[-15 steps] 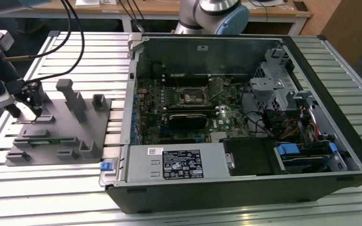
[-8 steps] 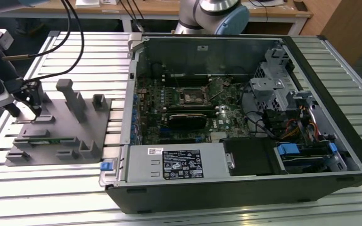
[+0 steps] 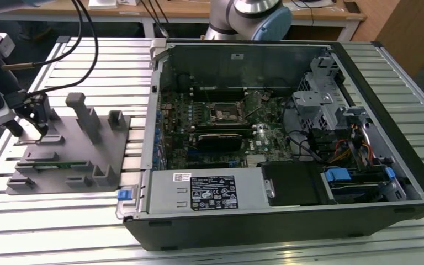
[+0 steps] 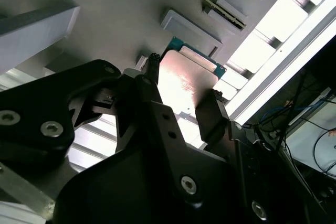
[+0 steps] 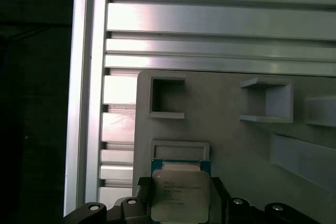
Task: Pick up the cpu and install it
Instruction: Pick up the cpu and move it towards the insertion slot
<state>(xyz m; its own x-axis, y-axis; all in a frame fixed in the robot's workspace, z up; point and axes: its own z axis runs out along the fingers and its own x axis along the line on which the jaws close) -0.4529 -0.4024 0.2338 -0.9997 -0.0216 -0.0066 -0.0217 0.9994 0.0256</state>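
The cpu (image 4: 187, 88), a thin square chip with a silvery top and green edge (image 5: 181, 199), sits between my gripper's two black fingers in both wrist views. My gripper (image 4: 184, 81) (image 5: 181, 187) is shut on it, one finger against each of two opposite edges. In the exterior view my gripper (image 3: 31, 131) hangs low over the far corner of the grey plastic fixture (image 3: 72, 157), at that view's left. Whether the chip rests on the fixture or is just above it, I cannot tell. The black motherboard socket (image 3: 225, 112) lies inside the open computer case (image 3: 286, 215), well off to the exterior view's right.
Upright grey blocks (image 3: 86, 118) stand on the fixture close beside my gripper. A green memory stick (image 3: 53, 164) lies in the fixture's slot. Black cables (image 3: 79, 33) trail from the arm. The slatted metal table (image 3: 35, 221) ends just past the fixture.
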